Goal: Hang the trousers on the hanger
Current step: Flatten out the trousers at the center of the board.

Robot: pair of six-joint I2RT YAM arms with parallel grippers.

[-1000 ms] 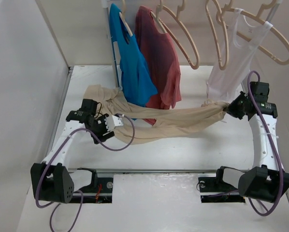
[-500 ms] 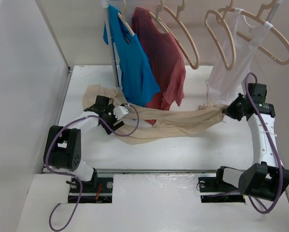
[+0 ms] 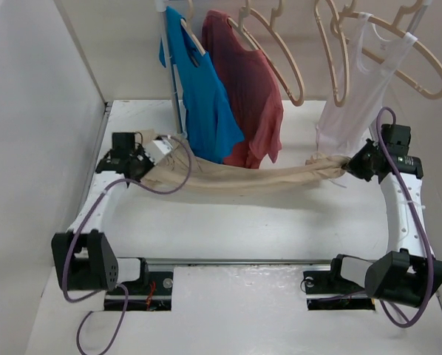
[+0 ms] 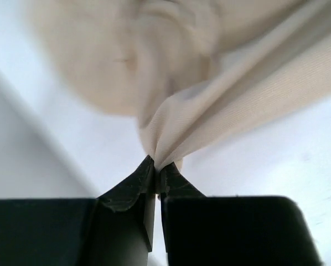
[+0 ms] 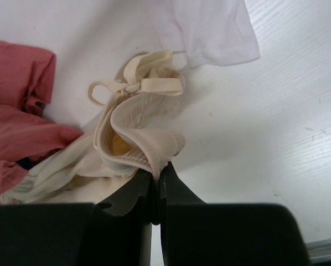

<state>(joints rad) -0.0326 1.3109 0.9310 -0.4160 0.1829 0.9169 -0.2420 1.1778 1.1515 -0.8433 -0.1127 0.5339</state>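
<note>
The beige trousers [image 3: 258, 180] hang in a long band across the middle of the table, stretched between both grippers. My left gripper [image 3: 165, 157] is shut on a pinch of their left end, and the fabric [image 4: 237, 100] fans out from the fingertips [image 4: 156, 166]. At the right, my right gripper [image 3: 348, 167] is shut on the waistband fold [image 5: 138, 133], whose drawstring bow lies just beyond the jaws [image 5: 157, 172]. An empty pale wooden hanger [image 3: 280, 66] hangs on the rail behind, with others like it to its right.
On the rail behind hang a blue T-shirt [image 3: 202, 96], a dull red T-shirt [image 3: 247, 89] and a white vest [image 3: 358, 89], all reaching down near the trousers. A metal post [image 3: 178, 111] stands at the back left. A white wall [image 3: 43, 148] borders the left side.
My left gripper was open over the trousers' left end; it has shut on the fabric and drawn it back left, stretching the trousers into a straighter band. The right gripper has held still.
</note>
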